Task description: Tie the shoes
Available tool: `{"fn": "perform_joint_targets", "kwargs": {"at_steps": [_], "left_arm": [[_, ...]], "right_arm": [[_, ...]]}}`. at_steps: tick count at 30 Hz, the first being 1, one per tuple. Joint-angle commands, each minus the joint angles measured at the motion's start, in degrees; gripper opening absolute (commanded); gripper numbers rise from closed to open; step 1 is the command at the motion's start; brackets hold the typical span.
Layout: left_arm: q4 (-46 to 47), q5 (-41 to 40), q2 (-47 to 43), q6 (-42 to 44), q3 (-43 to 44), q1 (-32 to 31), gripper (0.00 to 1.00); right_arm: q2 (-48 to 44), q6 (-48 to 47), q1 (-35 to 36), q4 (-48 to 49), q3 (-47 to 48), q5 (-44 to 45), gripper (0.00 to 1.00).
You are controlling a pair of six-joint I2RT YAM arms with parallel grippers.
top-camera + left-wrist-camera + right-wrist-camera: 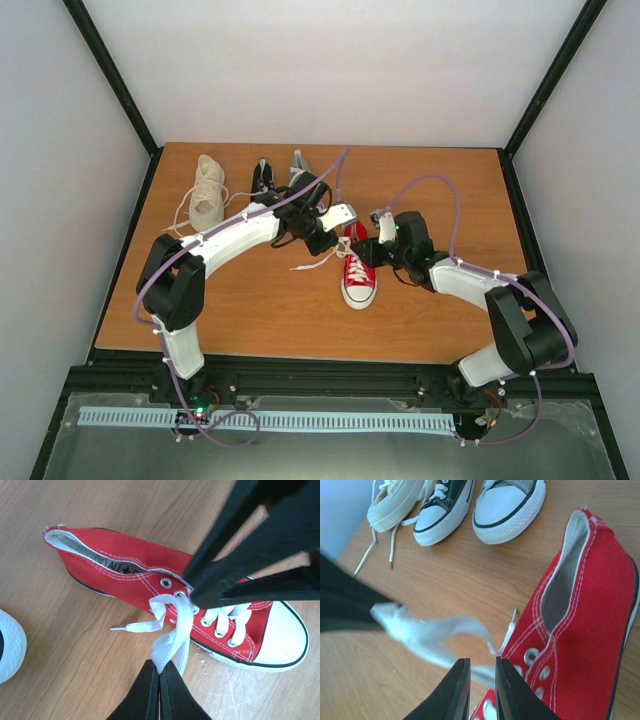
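Observation:
The red shoe lies mid-table, toe toward the arms, its white lace untied. In the left wrist view, my left gripper is shut on a loop of the white lace and holds it out to the side of the red shoe. One lace end lies loose on the wood. My right gripper hovers at the shoe's top eyelets with its jaws a little apart, and the lace runs past the gap. The cream high-top, black shoe and grey shoe stand at the back left.
The two grippers are close together above the red shoe's opening. The black and grey shoes' toes point toward the arms in the right wrist view. A white toe cap shows at the left wrist view's edge. The wooden table has black-framed walls around it.

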Motion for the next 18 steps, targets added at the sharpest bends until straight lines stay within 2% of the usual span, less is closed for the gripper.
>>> {"fn": "perform_joint_targets", "kwargs": {"at_steps": [1,6,13,18], "left_arm": [[0.6,-1.5,0.9,-2.3,3.4,-0.2,0.01],[-0.2,-2.0,1.3,-3.6,4.6,-0.2,0.01],[-0.7,-1.4,1.3,-3.6,4.6,-0.2,0.01],[-0.7,-0.9,1.3,-3.7,4.7,-0.2,0.01]], "right_arm": [[-6.7,-4.7,0.9,2.7,-3.9,0.2,0.16],[-9.7,-5.4,2.6,6.7,-7.5,-3.2,0.17],[-3.2,-0.6,4.9,16.4,-6.0,-1.0,0.13],[1.0,-0.1,5.0,18.1,-4.2,-0.3,0.12]]}}
